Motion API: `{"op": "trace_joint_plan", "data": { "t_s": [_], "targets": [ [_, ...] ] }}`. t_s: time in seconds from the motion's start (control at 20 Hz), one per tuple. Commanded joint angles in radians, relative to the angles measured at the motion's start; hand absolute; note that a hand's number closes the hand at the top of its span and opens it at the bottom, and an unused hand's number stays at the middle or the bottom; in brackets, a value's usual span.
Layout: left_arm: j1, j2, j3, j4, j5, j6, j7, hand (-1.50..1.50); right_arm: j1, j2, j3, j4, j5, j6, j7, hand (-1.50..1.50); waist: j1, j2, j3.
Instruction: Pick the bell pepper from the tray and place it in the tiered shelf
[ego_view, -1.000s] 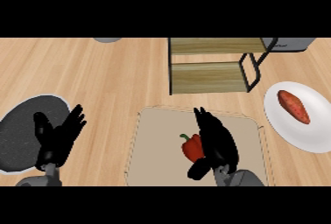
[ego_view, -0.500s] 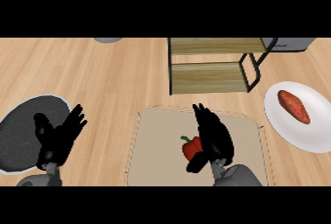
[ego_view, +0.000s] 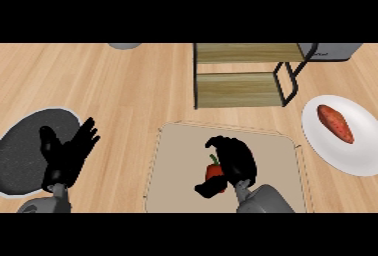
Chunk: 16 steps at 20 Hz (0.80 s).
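A red bell pepper (ego_view: 214, 171) with a green stem lies on the beige tray (ego_view: 177, 170) in the lower middle. My right hand (ego_view: 235, 160) is on it, fingers bent over its top and right side and the thumb under its lower left, hiding much of it. The tiered shelf (ego_view: 247, 72) with two wooden levels and a black frame stands behind the tray. My left hand (ego_view: 69, 156) rests open at the lower left, fingers up, over a dark round plate (ego_view: 22, 150).
A white plate (ego_view: 362, 155) with an orange sweet potato (ego_view: 334, 123) sits at the right. A grey object (ego_view: 125, 45) shows at the top edge, and another grey one (ego_view: 336, 50) at the top right behind the shelf.
The right hand's fingers, straight a second ago, have curled down over the bell pepper. The left hand has not moved.
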Motion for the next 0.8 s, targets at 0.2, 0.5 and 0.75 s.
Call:
{"op": "trace_joint_plan", "data": {
  "t_s": [0.2,0.5,0.75],
  "targets": [
    [-0.022,0.005,0.021,0.009,0.008,-0.008,0.035,0.0,-0.029,0.035,0.048,0.096,-0.071,-0.041,-0.082,1.5,-0.004,0.012,0.003],
    [0.005,-0.015,0.013,0.014,-0.023,0.002,0.016,0.0,-0.007,0.035,0.07,-0.028,-0.04,-0.072,-0.107,1.5,-0.005,0.011,0.002],
    [-0.066,0.014,0.054,0.099,-0.001,-0.042,-0.006,0.0,-0.172,0.036,0.079,0.031,-0.195,-0.007,0.021,1.5,-0.003,0.012,0.002]
  ]
}}
